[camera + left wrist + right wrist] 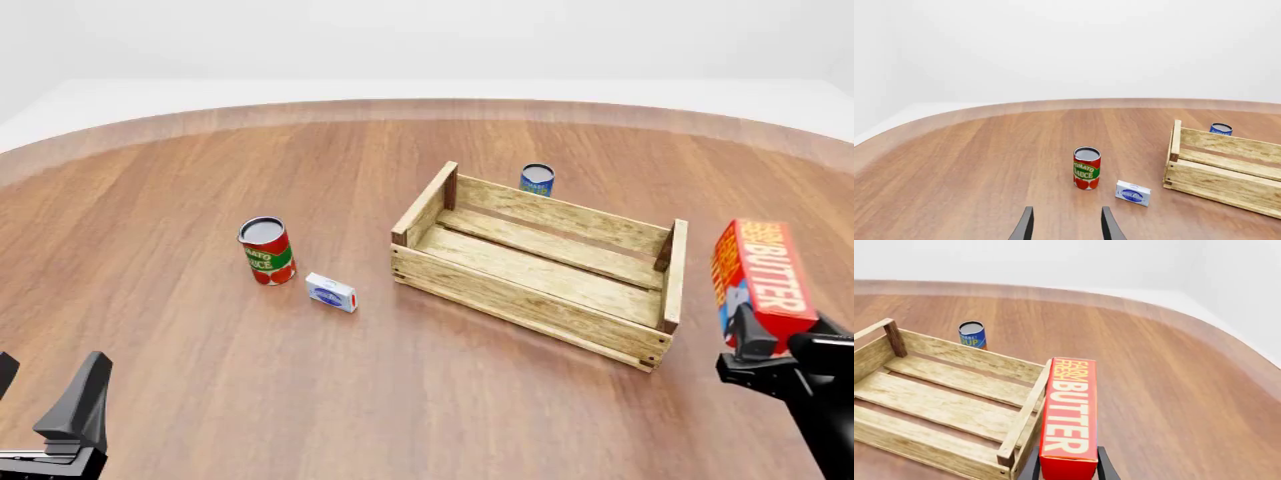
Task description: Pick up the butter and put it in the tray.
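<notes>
The butter (763, 280), a red and orange carton with white "BUTTER" lettering, is held upright in my right gripper (767, 338), which is shut on its lower part. It stands just outside the right end of the tray (527, 300), a light-wood slatted crate in the middle of the table. In the right wrist view the butter (1069, 415) sits between the fingers of the gripper (1067, 472), next to the tray's end wall (1024, 412). My left gripper (44, 388) is open and holds nothing at the front left; it also shows in the left wrist view (1067, 226).
A red-and-green tomato sauce can (266, 251) and a small white-and-blue box (330, 292) stand left of the tray. A blue can (537, 180) stands behind the tray's far wall. The round wooden table's edge curves behind them.
</notes>
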Tool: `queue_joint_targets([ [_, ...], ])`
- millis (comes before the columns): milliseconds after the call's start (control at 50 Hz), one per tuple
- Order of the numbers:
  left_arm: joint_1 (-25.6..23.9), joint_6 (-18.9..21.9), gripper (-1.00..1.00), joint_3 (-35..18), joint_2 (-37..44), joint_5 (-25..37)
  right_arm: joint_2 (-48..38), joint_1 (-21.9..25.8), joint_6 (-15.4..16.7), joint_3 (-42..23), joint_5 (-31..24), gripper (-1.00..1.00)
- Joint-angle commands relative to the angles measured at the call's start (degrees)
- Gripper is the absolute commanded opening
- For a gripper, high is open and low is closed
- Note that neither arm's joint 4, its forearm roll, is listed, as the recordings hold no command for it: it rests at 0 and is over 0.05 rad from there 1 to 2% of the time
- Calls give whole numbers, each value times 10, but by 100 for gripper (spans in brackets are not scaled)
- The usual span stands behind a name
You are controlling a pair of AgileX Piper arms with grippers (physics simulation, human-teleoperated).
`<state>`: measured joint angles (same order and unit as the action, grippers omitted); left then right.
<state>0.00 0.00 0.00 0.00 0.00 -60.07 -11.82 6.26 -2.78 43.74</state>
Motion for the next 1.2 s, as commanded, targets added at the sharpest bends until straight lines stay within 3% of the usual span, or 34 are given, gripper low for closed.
queue_joint_targets([
  [20,0,0,100,0,0,0,87,3,-5,-24,-80,-100],
  [360,0,0,100,0,0,0,180,24,-6,-81,-204,-100],
  [720,0,0,100,0,0,0,212,37,7,-131,-277,-100],
  [1200,0,0,100,0,0,0,201,71,19,-168,-305,-100],
])
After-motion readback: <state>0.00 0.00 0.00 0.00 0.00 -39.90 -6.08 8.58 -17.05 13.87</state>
